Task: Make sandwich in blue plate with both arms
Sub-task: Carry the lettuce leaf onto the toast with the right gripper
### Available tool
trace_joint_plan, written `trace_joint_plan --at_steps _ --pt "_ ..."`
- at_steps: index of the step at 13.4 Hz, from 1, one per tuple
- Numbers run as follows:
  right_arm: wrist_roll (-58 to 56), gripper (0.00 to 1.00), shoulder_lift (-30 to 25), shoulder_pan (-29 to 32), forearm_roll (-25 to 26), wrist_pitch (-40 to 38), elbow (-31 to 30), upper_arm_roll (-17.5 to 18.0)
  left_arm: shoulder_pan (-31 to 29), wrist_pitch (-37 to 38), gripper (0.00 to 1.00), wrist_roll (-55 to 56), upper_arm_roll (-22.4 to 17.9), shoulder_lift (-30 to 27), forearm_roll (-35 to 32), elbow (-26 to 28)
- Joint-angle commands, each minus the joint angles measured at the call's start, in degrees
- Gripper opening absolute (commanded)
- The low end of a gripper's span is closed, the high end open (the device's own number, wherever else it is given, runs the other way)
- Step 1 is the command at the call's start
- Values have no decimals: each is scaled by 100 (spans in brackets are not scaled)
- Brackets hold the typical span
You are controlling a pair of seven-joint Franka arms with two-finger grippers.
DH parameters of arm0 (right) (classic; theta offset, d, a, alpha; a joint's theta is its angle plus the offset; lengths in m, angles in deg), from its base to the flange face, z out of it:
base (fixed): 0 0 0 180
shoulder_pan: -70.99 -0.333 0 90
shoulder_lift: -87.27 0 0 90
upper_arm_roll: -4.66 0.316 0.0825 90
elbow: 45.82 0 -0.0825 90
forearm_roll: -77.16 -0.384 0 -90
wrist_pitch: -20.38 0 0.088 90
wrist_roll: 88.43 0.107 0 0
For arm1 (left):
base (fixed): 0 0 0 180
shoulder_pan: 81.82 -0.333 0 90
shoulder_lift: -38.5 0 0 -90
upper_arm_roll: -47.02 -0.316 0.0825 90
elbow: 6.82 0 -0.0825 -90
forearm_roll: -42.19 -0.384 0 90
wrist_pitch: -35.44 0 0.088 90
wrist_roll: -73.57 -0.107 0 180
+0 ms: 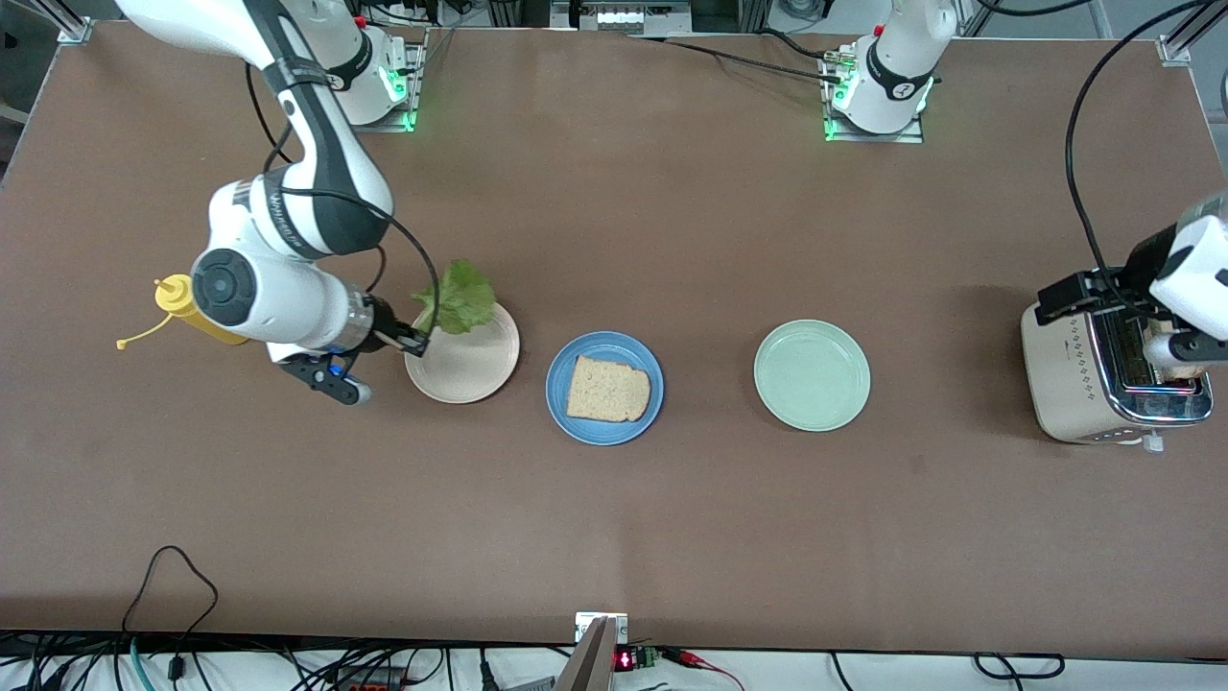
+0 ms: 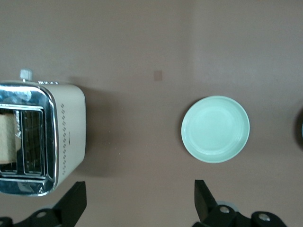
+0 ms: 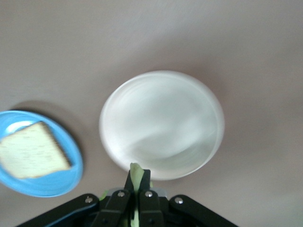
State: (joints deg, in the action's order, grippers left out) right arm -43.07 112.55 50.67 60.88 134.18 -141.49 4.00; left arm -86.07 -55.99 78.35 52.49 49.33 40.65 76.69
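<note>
Three round plates sit in a row across the middle of the brown worktop (image 1: 614,192). The medium-blue plate (image 1: 604,388) is the centre one, and a single square slice of tan toast (image 1: 608,390) lies flat on it. The cream plate (image 1: 462,356) is just beside it toward the right arm's end. The pale green plate (image 1: 812,375) lies toward the left arm's end, with open worktop between it and the blue plate.

The right hand (image 1: 419,343) hangs over the cream plate's rim, its fingers pressed together on the stem of a ruffled green lettuce leaf (image 1: 460,298), which hangs above that plate. A yellow squeeze bottle (image 1: 197,309) stands close by the right arm's wrist, partly hidden by it.

The left hand (image 2: 140,201) hovers with fingers spread wide over the cream-and-chrome toaster (image 1: 1103,384) near the worktop's edge; a second toast slice (image 2: 7,144) stands in a slot.

A broad bare strip of worktop runs nearer the front camera.
</note>
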Motion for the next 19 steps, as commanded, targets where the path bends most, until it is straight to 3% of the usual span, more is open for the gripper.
trace_joint_plan --at_steps 1,5,10,13,14,15,17,18,19 --pt "1505 0 730 -523 -227 -59 855 -40 12 -323 100 -109 50 -731 -109 991" --pt "3125 0 1619 -920 -506 545 1744 -40 3 -191 100 -469 50 -794 -118 1062" --pt "3980 1 2068 -1123 -1123 1820 1771 -23 -24 37 100 -285 50 -925 -110 1053" --pt "3998 5 2235 -1272 -1114 1875 1780 13 -24 46 100 -267 50 -934 -110 1027" --pt "3998 10 2253 -1281 -1114 1875 1780 4 -24 55 100 -276 59 -943 -110 1027" --pt "3989 29 2305 -1334 -1097 1875 1780 4 -24 55 100 -276 59 -943 -110 1027" --pt "3928 47 2306 -1334 -1062 1840 1780 4 -24 46 100 -276 59 -934 -110 1027" --pt "3919 49 2297 -1308 -1044 1814 1780 4 -24 55 100 -276 59 -934 -110 1027" --pt "3919 62 2288 -1308 -1035 1805 1780 4 -24 55 100 -267 59 -934 -110 1027"
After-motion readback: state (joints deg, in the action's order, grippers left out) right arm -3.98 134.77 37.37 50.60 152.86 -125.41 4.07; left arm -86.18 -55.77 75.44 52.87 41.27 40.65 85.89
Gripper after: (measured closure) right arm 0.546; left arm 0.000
